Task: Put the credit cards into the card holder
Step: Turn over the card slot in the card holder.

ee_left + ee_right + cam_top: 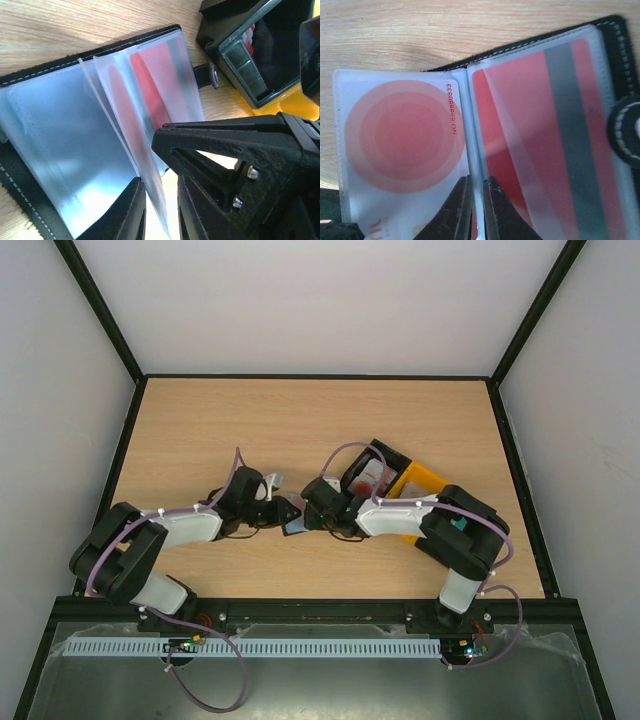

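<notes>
Here both arms [190,527] crook inward: right pincer [476,210] clenches the card holder [620,50], left pincer [161,210] slack.

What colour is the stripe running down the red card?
Grey, a dull band on the red card. The right wrist view shows it best.

Bright even light; soft shadows; wrist close-ups blurred.

Two credit cards [402,135] lie inside the card holder [619,37].
</notes>
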Robot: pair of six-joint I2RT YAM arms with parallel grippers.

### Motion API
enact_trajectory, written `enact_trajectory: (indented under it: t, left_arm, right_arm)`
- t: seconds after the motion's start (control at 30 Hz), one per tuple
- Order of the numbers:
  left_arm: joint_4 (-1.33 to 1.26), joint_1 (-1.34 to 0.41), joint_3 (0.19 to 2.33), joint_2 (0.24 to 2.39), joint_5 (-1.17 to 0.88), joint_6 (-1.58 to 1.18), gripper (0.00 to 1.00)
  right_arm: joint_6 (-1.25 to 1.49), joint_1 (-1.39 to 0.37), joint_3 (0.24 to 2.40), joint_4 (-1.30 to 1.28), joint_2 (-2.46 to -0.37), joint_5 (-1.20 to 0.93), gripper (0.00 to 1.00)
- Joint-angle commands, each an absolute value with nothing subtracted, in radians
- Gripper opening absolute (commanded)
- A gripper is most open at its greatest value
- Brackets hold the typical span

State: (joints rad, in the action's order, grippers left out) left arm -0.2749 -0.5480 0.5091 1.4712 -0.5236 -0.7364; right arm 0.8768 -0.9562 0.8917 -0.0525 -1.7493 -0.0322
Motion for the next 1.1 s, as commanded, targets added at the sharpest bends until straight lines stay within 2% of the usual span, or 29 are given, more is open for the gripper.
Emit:
enact_trajectory:
  t: [0.0, 0.47, 0.83, 0.97, 1.07]
  left_arm:
    - [-0.301, -0.556, 0.548, 1.471, -0.543, -0.72, 0.21]
    - [-0.288, -0.612, 0.682, 1.599, -0.544, -0.702, 0.29]
    - [-0.242, -0.669, 0.768, 1.714, -0.435, -0.674, 0.43]
    - [-0.219, -0.67, 0.779, 1.679, -0.42, -0.659, 0.48]
    - [-0.197, -0.67, 0.783, 1.608, -0.386, -0.645, 0.53]
  right_arm:
    - [0.908, -0.961, 0.874, -0.089, -1.674, 0.062, 0.09]
    - [1.023, -0.958, 0.761, -0.165, -1.377, 0.395, 0.16]
    - [1.02, -0.942, 0.727, -0.21, -1.28, 0.413, 0.19]
    - [0.949, -0.908, 0.755, -0.244, -1.234, 0.368, 0.21]
    - [0.865, -0.847, 0.794, -0.299, -1.205, 0.293, 0.27]
